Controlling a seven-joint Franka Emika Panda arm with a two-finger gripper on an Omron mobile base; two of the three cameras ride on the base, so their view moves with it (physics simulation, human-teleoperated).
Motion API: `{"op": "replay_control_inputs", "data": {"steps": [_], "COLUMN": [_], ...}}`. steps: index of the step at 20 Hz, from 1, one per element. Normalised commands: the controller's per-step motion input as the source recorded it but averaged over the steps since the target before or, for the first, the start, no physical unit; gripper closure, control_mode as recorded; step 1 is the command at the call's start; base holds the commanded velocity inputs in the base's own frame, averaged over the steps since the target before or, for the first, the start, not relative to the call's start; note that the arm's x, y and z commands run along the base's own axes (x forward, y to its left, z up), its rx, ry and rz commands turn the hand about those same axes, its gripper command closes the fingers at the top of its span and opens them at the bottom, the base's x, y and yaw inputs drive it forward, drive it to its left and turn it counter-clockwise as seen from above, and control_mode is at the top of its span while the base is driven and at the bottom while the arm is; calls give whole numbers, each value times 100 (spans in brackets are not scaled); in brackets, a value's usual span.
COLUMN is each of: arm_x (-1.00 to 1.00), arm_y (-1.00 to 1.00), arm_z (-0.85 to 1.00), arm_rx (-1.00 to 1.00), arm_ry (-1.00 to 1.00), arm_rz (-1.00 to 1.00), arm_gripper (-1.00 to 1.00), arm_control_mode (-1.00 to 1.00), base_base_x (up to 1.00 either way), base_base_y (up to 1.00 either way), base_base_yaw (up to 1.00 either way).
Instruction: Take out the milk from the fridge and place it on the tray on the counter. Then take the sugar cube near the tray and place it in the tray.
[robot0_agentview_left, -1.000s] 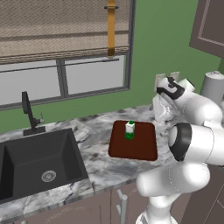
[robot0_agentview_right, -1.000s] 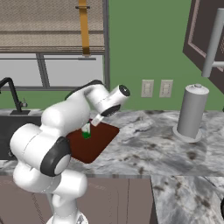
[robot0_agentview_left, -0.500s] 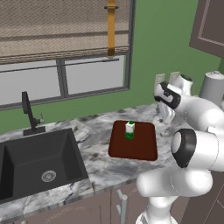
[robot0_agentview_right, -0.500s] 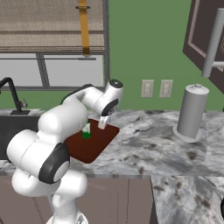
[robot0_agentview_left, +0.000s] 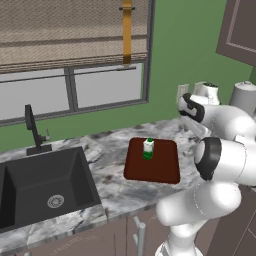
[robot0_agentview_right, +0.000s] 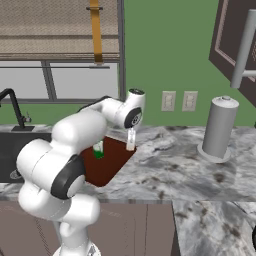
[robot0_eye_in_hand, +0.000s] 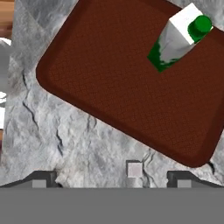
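The milk stands upright on the dark reddish-brown tray, a white carton with a green band and cap, also seen as milk on the tray. The sugar cube lies on the marbled counter just off the tray's edge. My gripper hangs open above the counter, fingertips wide apart, with the cube between them and untouched. From the right base the gripper points down beside the tray's right edge.
A black sink basin with a dark faucet lies left of the tray. A grey cylinder stands on the counter to the right. Wall sockets are behind my hand.
My hand has swung rightward off the tray and lowered toward the counter beside it. The milk and tray have not moved.
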Motion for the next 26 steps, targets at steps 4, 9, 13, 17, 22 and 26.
{"op": "replay_control_inputs", "data": {"steps": [4, 9, 13, 17, 22, 26], "arm_x": [-19, -12, -6, -16, -4, 0], "arm_y": [-23, -10, 0, 1, 10, 8], "arm_z": [-6, -27, -27, -21, -30, -25], "arm_rx": [10, 12, 1, -3, -8, 0], "arm_ry": [0, 0, 0, 0, 0, -2], "arm_rz": [13, 0, 0, 0, 0, 0], "arm_gripper": [-100, -100, -100, -100, -100, -100], "arm_control_mode": [-100, -100, -100, -100, -100, -100], "base_base_x": [0, 0, 0, 0, 0, 0], "base_base_y": [0, 0, 0, 0, 0, 0], "base_base_yaw": [0, 0, 0, 0, 0, 0]}}
